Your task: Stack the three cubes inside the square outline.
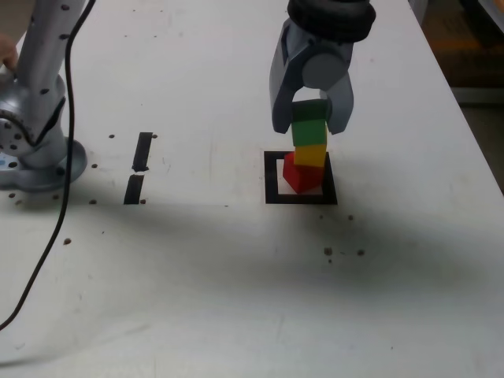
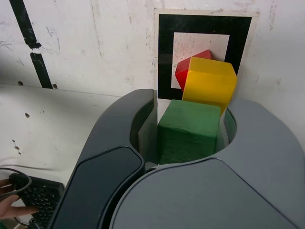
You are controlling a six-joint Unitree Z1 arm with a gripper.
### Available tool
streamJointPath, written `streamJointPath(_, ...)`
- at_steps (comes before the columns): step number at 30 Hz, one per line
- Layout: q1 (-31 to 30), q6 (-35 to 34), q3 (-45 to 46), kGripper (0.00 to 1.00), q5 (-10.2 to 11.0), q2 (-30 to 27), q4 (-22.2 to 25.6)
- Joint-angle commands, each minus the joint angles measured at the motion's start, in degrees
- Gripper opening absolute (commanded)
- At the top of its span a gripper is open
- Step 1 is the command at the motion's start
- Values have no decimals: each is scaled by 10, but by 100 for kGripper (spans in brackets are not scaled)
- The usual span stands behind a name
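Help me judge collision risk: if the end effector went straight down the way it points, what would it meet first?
The end effector, shut on the green cube, would likely press it onto the yellow cube directly beneath.

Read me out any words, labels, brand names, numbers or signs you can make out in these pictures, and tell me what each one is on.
None can be read: the green cube, yellow cube, red cube, square outline, gripper and table bear no writing.
Keyboard keys: too small and dark to read.
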Motion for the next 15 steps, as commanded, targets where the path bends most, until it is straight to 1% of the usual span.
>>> streamJointPath(1, -1, 1, -3, 34, 3, 2, 5)
streamJointPath(9, -1, 2, -3, 40, 14, 3, 6)
streamJointPath(15, -1, 2, -5, 51, 16, 2, 6)
